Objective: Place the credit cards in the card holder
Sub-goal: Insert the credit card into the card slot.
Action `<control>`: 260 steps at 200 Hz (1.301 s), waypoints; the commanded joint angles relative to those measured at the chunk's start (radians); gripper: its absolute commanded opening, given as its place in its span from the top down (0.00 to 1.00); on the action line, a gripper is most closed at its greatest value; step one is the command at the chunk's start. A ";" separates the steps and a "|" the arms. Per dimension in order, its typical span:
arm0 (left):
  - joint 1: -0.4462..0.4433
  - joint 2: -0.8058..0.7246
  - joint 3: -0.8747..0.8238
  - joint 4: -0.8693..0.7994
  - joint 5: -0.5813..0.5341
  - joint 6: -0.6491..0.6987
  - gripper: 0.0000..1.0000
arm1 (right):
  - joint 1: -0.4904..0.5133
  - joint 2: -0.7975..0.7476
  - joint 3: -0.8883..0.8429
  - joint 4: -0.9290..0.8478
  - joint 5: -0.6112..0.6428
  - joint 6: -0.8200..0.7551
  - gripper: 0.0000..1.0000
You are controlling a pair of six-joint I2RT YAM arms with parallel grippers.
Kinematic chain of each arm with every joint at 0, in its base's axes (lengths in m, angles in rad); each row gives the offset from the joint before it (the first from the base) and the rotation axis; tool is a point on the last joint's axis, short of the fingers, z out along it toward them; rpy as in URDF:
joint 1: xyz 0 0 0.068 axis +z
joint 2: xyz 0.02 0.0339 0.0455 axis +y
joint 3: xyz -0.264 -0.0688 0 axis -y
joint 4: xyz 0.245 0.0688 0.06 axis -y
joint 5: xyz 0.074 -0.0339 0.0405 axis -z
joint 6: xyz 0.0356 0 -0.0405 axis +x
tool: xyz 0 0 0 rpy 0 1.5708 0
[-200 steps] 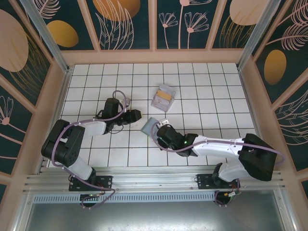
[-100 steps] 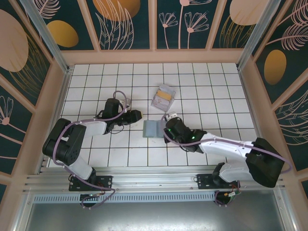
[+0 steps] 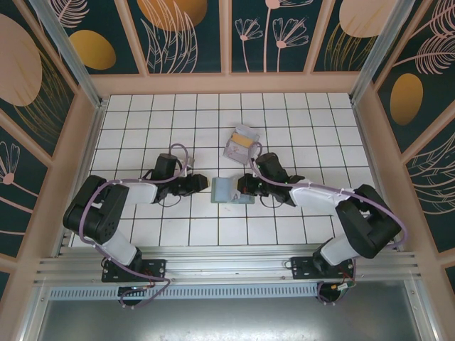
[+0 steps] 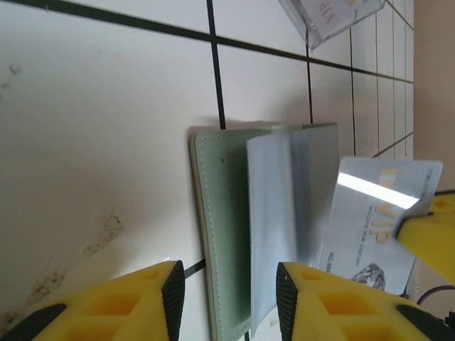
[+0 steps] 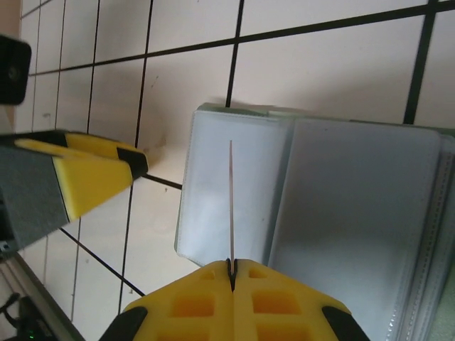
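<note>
White tiled bench (image 3: 142,114): open card holder (image 3: 226,190) mid-frame, spare cards (image 3: 242,142) just above. Right gripper (image 5: 231,264) pinches one card (image 5: 231,206) edge-on over it; left gripper (image 4: 229,288), half open, holds nothing. Align card with pocket (image 5: 206,192), slide gently.

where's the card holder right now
The card holder lies open near the middle of the top view, between the left gripper and the right gripper, nearer the arms than the credit cards.
</note>
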 commanded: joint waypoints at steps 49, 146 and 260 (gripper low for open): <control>-0.081 0.094 0.125 -0.237 -0.097 0.090 0.63 | -0.059 0.058 -0.023 0.001 -0.094 0.094 1.00; -0.151 0.147 0.199 -0.400 -0.332 0.100 0.67 | -0.075 0.145 -0.026 0.101 -0.177 0.111 1.00; -0.158 0.161 0.169 -0.344 -0.288 0.078 0.79 | -0.082 0.240 0.033 0.103 -0.149 0.063 1.00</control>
